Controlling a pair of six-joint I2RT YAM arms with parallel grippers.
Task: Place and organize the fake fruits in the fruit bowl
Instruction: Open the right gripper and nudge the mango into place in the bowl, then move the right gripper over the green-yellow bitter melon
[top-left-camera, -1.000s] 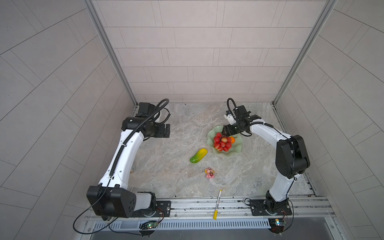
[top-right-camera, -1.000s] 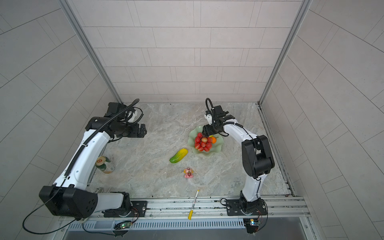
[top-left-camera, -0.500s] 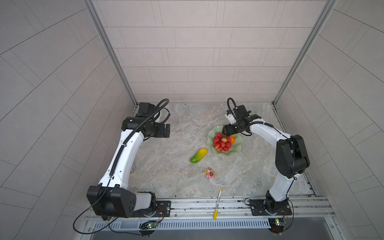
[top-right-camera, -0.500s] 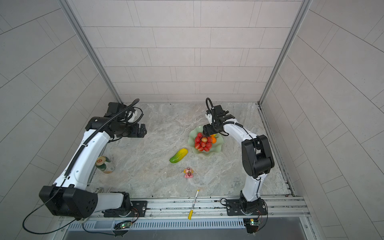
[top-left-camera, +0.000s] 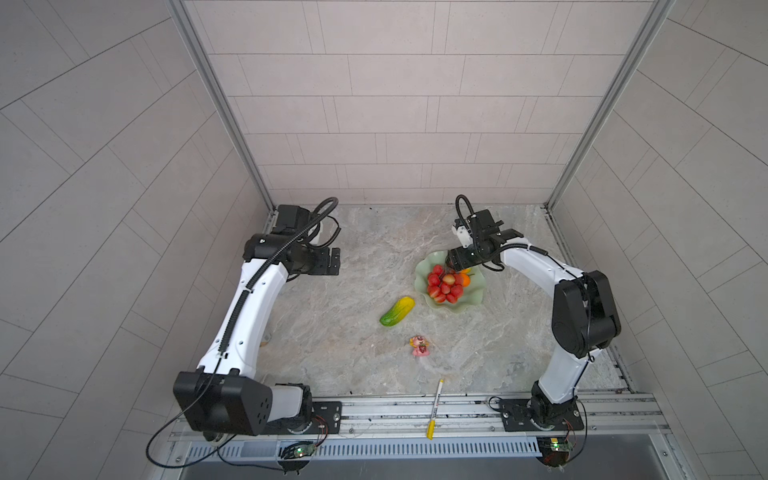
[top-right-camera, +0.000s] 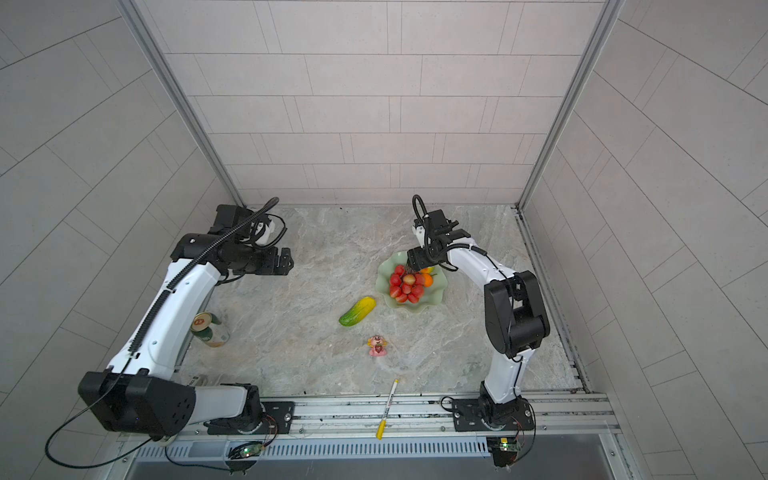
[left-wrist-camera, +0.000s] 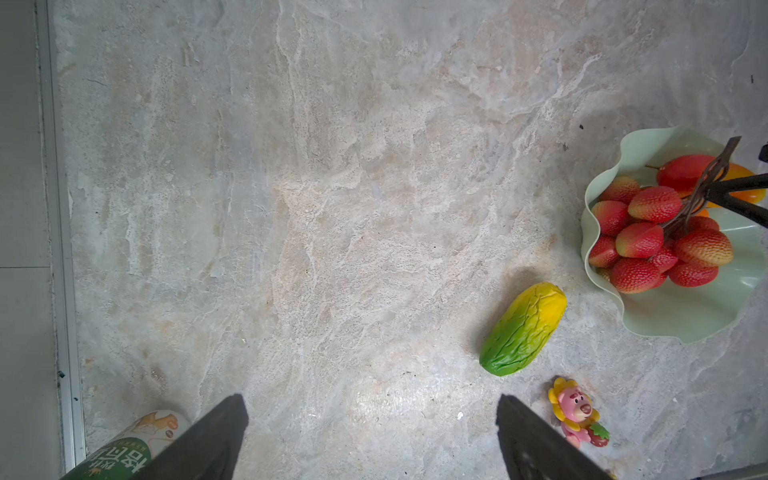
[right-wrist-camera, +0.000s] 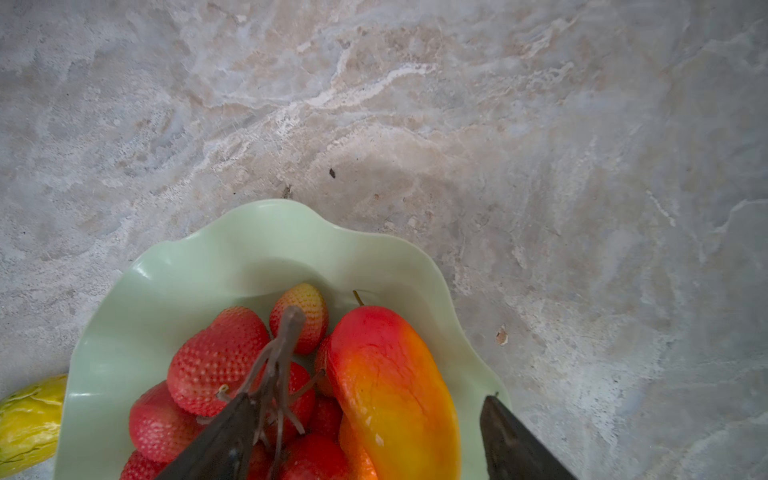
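The pale green fruit bowl (top-left-camera: 462, 308) (top-right-camera: 417, 308) (right-wrist-camera: 199, 266) stands right of centre. In it lie the red lychee bunch (top-left-camera: 444, 287) (top-right-camera: 405, 287) (left-wrist-camera: 656, 237), a small orange (top-left-camera: 466, 281) and the red-yellow mango (right-wrist-camera: 395, 386). My right gripper (top-left-camera: 455, 268) (right-wrist-camera: 368, 401) hangs open over the bowl's far side. Its fingers straddle the mango without touching it, one beside the brown stem. The green-to-yellow fruit (top-left-camera: 397, 317) (top-right-camera: 357, 311) (left-wrist-camera: 523, 328) lies on the table, left of the bowl. My left gripper (top-left-camera: 332, 264) (left-wrist-camera: 370, 399) is open and empty, far left.
A pink figurine (top-left-camera: 420, 346) (left-wrist-camera: 577, 411) sits in front of the green fruit. A yellow-and-white pen (top-left-camera: 434, 409) lies across the front rail. A green can (top-right-camera: 210, 330) (left-wrist-camera: 124, 449) stands beside the left arm. Walls close in on three sides.
My right gripper's jaws have spread a little wider over the bowl. The left arm and the fruits have not moved.
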